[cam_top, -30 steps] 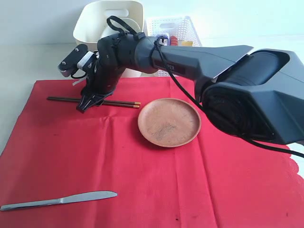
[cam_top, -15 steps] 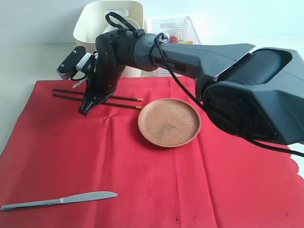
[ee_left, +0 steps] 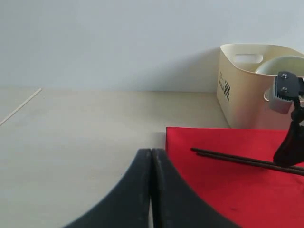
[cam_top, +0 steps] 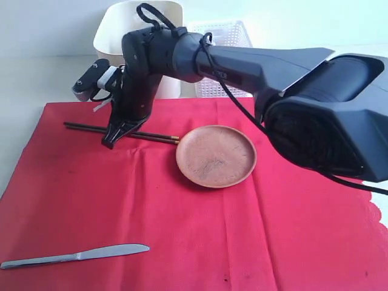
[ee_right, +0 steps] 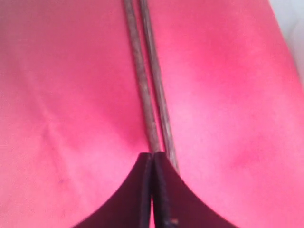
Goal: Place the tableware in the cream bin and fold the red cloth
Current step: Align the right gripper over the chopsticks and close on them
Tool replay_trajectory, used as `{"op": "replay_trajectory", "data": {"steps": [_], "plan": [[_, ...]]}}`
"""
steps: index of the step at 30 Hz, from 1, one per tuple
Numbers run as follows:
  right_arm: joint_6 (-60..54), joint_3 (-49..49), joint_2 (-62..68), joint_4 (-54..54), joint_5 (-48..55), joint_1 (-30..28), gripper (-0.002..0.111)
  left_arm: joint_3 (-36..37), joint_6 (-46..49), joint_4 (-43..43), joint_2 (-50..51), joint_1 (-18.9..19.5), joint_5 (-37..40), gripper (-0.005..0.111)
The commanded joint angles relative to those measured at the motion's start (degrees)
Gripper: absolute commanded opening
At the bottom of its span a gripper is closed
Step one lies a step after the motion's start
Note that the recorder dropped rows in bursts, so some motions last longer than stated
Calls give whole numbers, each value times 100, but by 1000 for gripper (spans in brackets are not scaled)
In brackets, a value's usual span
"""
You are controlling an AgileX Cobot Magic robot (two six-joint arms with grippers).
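Your right gripper (cam_top: 111,140) reaches across the red cloth (cam_top: 182,230) with its jaws pressed together, tips down on the dark chopsticks (cam_top: 151,134). The chopsticks lie side by side near the cloth's far edge, close to the cream bin (cam_top: 109,42). Nothing sits between the jaws, so this closed wedge looks suited to nudging the pair together, not lifting. Spread them before you pinch. Your left gripper (ee_left: 152,159), jaws likewise pressed together and empty, hangs over the bare surface (ee_left: 71,142) beside the cloth, clear of the work. The wooden plate (cam_top: 216,156) and silver knife (cam_top: 73,256) wait on the cloth.
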Motion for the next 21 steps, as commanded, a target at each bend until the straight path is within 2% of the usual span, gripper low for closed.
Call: {"op": "replay_trajectory", "data": {"steps": [1, 4, 9, 17, 21], "plan": [[-15, 15, -468, -375, 121, -15, 0, -3, 15, -12, -32, 11, -13, 0], [-186, -39, -534, -335, 342, -74, 0, -3, 15, -12, -32, 11, -13, 0], [-208, -566, -87, -346, 1435, -147, 0, -3, 15, -12, -32, 11, -13, 0], [822, -805, 273, -541, 923, -70, 1, -3, 15, -12, -32, 11, -13, 0], [1415, -805, 336, -775, 558, -70, 13, -3, 15, -12, -32, 11, -13, 0]]}}
